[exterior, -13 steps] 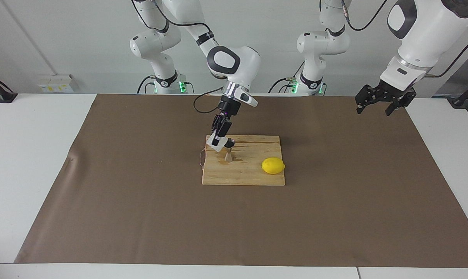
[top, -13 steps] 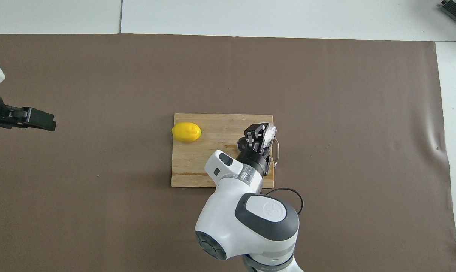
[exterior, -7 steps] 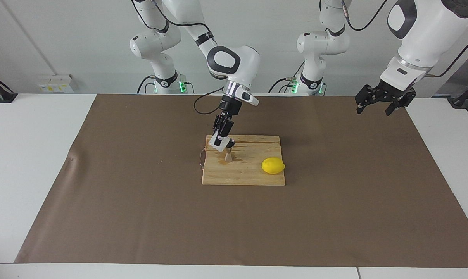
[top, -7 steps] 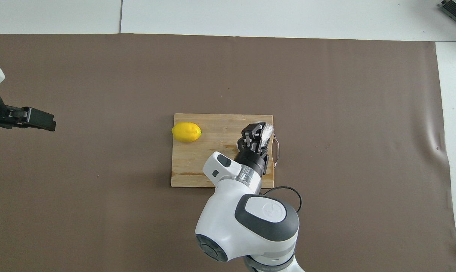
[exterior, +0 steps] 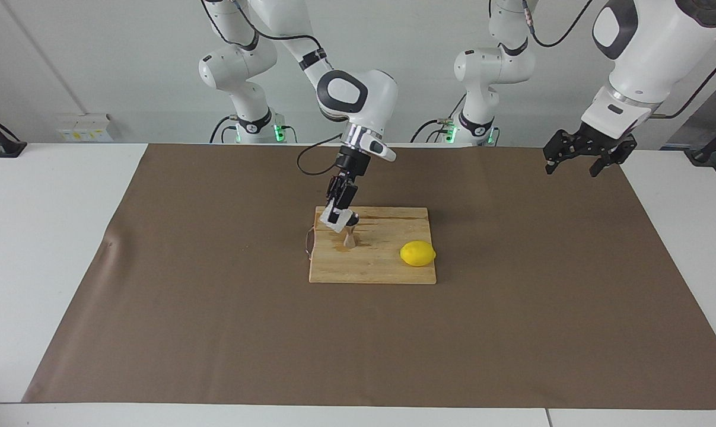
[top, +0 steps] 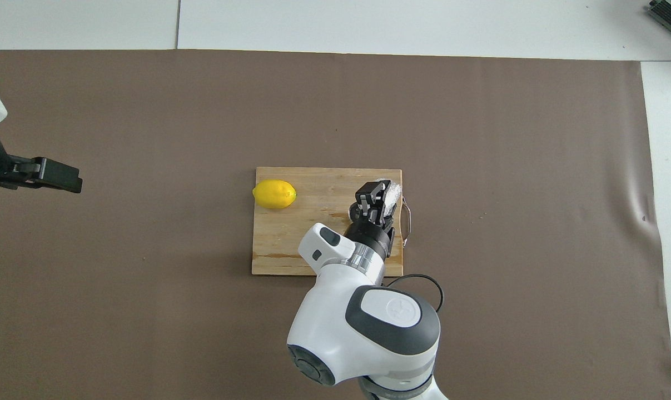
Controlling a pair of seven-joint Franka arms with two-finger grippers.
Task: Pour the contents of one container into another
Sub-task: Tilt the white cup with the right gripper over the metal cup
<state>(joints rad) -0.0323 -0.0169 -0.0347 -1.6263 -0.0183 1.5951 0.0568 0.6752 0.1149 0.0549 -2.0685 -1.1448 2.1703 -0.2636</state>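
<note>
Right gripper [exterior: 337,217]: my fingers clamped on clear cup [exterior: 334,221], tipped over jigger [exterior: 350,235] just below. Left gripper [exterior: 578,160]: waits with fingers apart, holding nothing.

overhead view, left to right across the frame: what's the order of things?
Left end effector → lemon → jigger → right end effector holding the cup, over the cutting board.

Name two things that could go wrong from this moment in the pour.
1. The clear cup, tilted in the right gripper, hangs at the jigger's rim; a small offset may spill onto the cutting board.
2. The narrow-waisted jigger stands free, so a nudge could tip it.

The left gripper waits.
</note>
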